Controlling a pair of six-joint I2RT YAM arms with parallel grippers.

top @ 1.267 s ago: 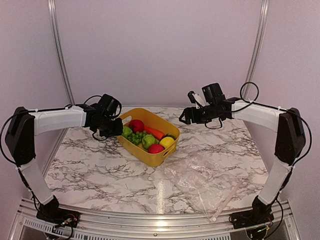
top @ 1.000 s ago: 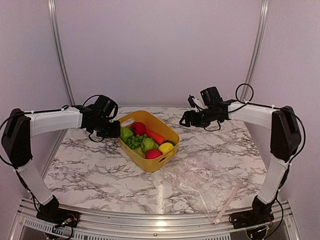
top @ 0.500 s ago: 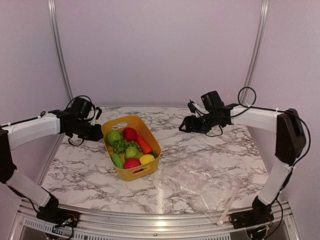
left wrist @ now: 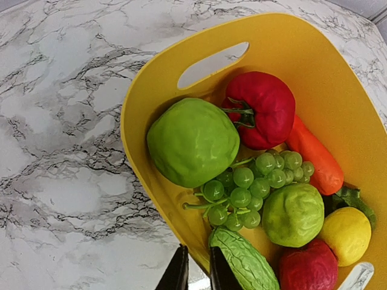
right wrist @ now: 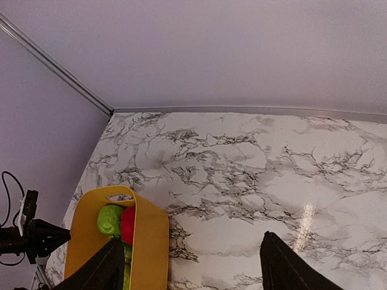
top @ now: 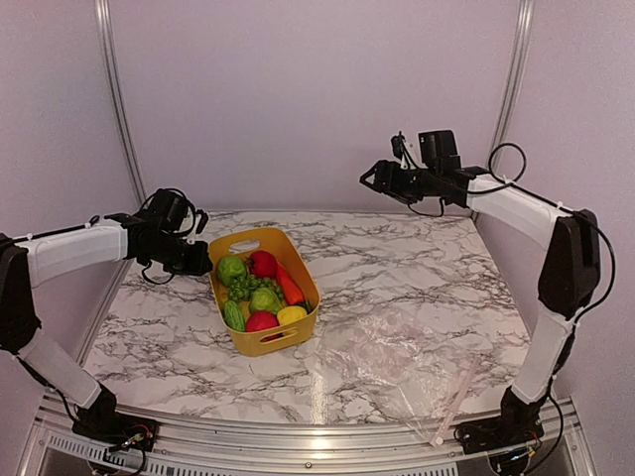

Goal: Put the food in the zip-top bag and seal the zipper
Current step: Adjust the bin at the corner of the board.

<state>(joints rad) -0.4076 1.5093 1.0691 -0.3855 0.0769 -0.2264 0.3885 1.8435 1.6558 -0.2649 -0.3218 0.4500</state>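
The food (top: 260, 296) lies in a yellow tub (top: 275, 343) left of the table's middle: a green fruit (left wrist: 193, 142), a red one (left wrist: 263, 109), carrot (left wrist: 314, 158), grapes (left wrist: 254, 183), lemon (left wrist: 345, 235) and cucumber (left wrist: 245, 264). My left gripper (top: 204, 263) (left wrist: 198, 275) is shut on the tub's left rim (left wrist: 130, 121), one finger outside the wall and one inside. The clear zip-top bag (top: 397, 357) lies flat at the front right, its pale zipper (top: 454, 397) toward the near edge. My right gripper (top: 370, 177) (right wrist: 190, 272) hangs open high over the back of the table, holding nothing.
The marble tabletop (top: 417, 278) stretches between tub and bag. Pale walls and metal rails (top: 117, 109) bound the back and sides. The right wrist view shows the tub (right wrist: 148, 241) at lower left and the left arm's wrist (right wrist: 30, 237) beside it.
The left arm dragged the tub leftward and turned it, then held it nearly still. The right arm rose and swung toward the back wall, jaws staying open.
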